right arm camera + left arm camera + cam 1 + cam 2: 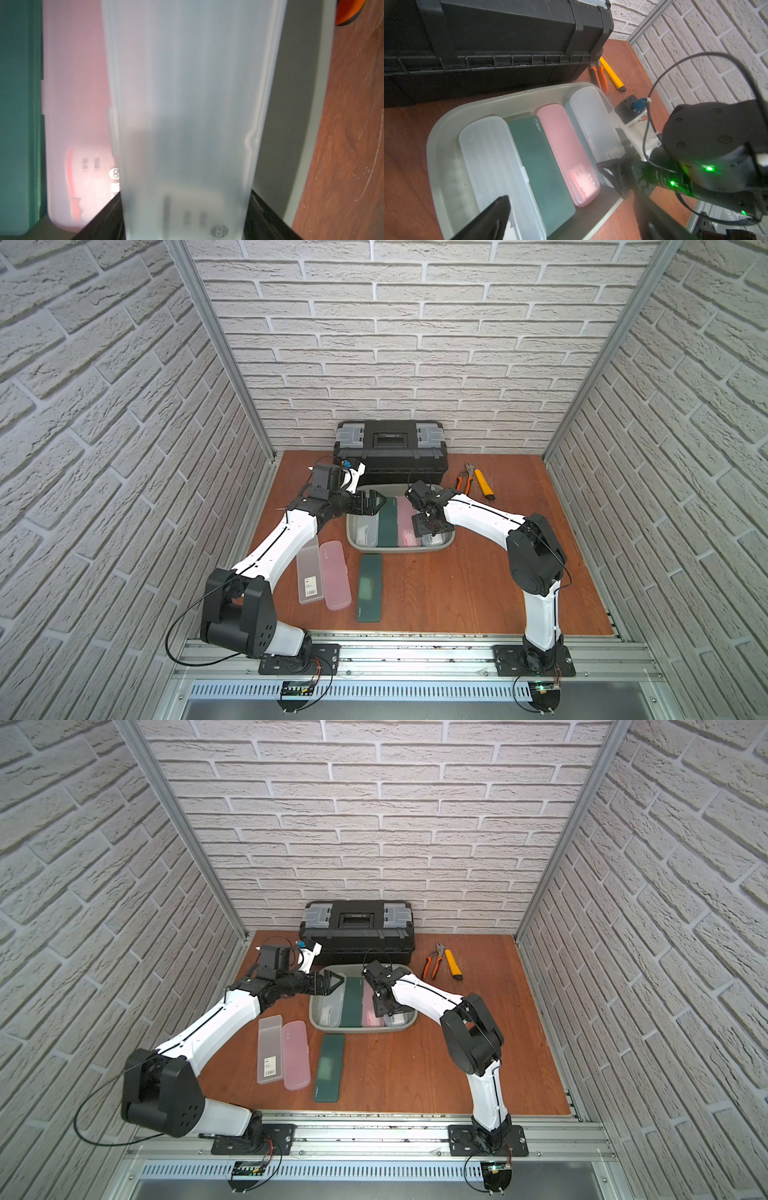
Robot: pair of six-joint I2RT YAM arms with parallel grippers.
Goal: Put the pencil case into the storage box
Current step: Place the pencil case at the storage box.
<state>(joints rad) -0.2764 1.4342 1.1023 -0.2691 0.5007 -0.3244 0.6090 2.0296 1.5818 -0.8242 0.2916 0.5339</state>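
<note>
A: What is laid out at the left?
B: Three cases are seen on the table (478, 585): a loose clear case (309, 570), a loose pink case (336, 574) just beside it, and a loose green case (369, 593) set a little apart.

A: And the left gripper (376, 505)?
B: It is held over the left end of the box (399, 550). Its jaws are spread wide and nothing is held between them.

A: What is found in the box?
B: A boxed clear case (492, 166), a boxed green case (542, 172) and a boxed pink case (566, 153) are packed side by side. The pencil case (187, 104) is placed at the right end, inside the rim. Whether it is resting on the bottom cannot be told.

A: How is it held?
B: It is pinched across its width, at its near end, by the right gripper (185, 193).

A: What else is seen?
B: A toolbox (390, 452) is set just behind the box. Pliers (465, 479) and a knife (484, 485) are laid at the right.
</note>
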